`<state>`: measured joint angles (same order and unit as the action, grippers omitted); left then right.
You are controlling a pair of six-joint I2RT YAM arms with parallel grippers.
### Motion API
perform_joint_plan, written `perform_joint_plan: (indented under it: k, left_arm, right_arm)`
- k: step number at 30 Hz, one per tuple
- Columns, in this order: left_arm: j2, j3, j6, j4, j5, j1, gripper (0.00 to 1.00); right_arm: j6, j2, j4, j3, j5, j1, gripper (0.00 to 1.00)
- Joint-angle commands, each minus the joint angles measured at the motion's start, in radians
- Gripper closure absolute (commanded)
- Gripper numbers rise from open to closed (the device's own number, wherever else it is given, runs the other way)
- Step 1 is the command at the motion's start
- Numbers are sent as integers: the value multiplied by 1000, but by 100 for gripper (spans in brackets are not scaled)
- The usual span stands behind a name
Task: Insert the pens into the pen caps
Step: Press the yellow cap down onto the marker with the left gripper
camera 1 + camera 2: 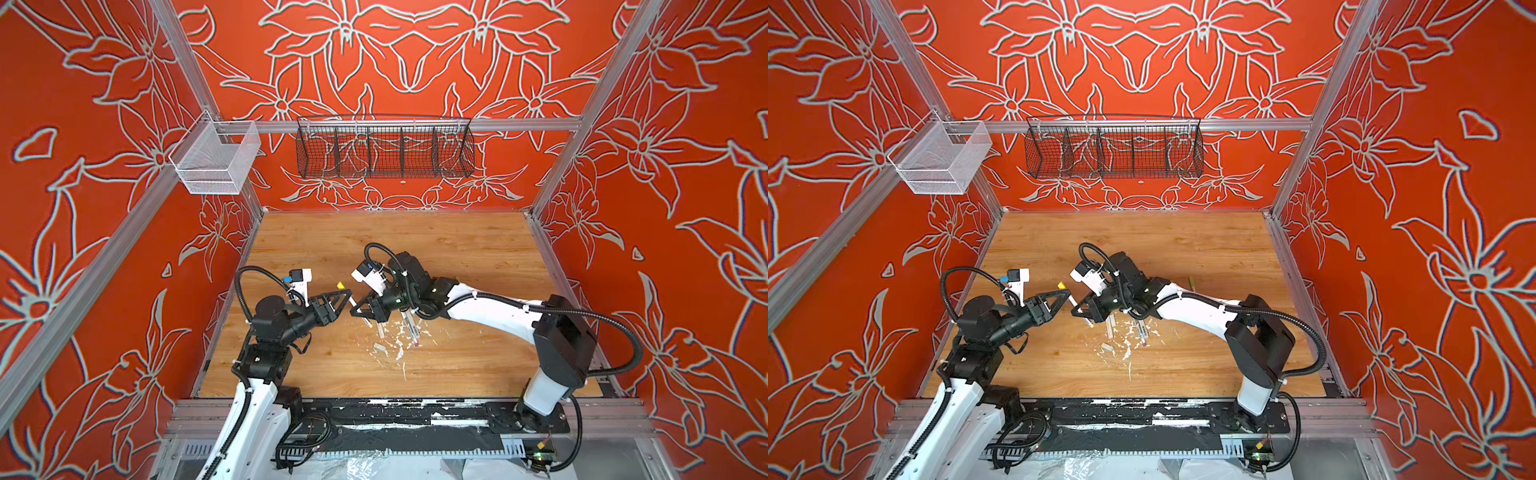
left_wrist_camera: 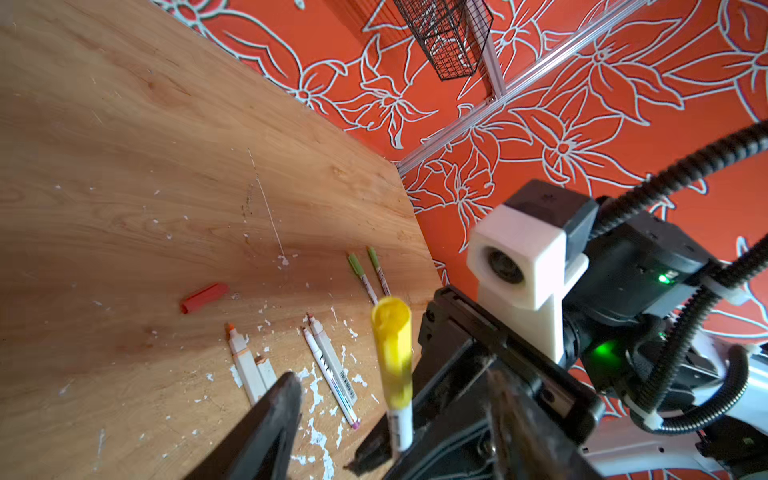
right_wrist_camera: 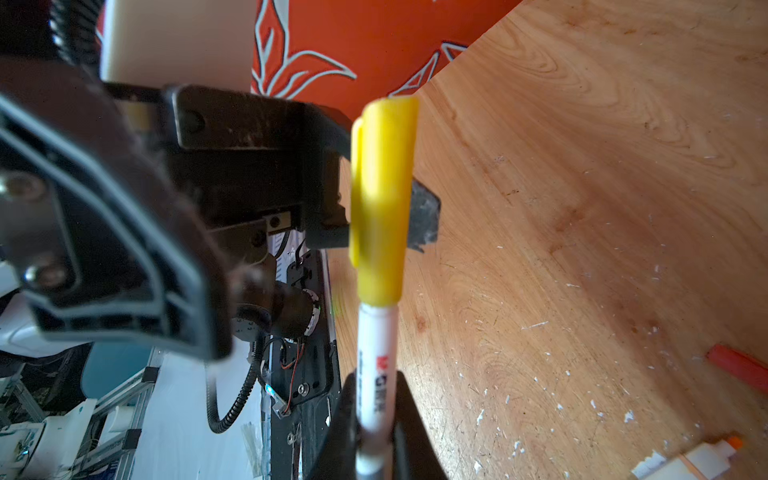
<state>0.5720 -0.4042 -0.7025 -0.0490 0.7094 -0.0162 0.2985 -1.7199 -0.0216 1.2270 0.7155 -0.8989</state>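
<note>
Right hand (image 3: 376,384) clamps pen (image 3: 374,353); left hand (image 2: 392,378), seemingly spread, flanks yellow cap (image 2: 392,332).

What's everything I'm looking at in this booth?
table: one, light wood, booth floor
wire basket: one, black, back rail
mesh basket: one, white, left rail
yellow-capped pen: one, white, in right gripper
green-capped pens: two, white, together on table
uncapped slim pens: two, white, together on table
thick marker: one, white, orange tip, on table
loose cap: one, orange-red, on table
paint flecks: many, white, around pens
left gripper: one, black, open, flanking yellow-capped pen
right gripper: one, black, shut on yellow-capped pen
</note>
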Motion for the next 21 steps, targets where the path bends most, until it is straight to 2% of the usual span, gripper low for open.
perform_joint_plan:
  k: [1, 4, 13, 21]
  left_arm:
    - [-7, -30, 9, -11, 3, 13, 33]
    - [-7, -24, 0, -23, 4, 16, 44]
    - [2, -13, -15, -29, 17, 20, 100]
    - [-9, -8, -19, -7, 46, 19, 100]
  right_arm:
    - [-33, 31, 15, -18, 15, -8, 97]
    - [-38, 33, 14, -21, 15, -10, 97]
    - [-42, 45, 6, -20, 10, -14, 99]
    - [-47, 45, 5, 15, 1, -13, 100]
